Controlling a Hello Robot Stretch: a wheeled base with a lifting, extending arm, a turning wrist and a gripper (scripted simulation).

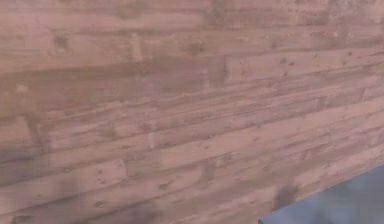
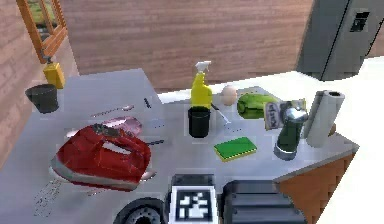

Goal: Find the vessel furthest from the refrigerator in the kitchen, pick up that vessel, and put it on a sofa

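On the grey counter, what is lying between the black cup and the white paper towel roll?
In the arm side view: a flat green sponge near the black cup, then a tall grey metal shaker-like thing beside the white paper towel roll.

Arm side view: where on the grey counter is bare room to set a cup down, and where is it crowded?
Bare counter lies at the back, between the dark pot and the yellow spray bottle. A smaller patch lies in front of the green sponge. Crowded: around the black cup, egg and paper towel roll.
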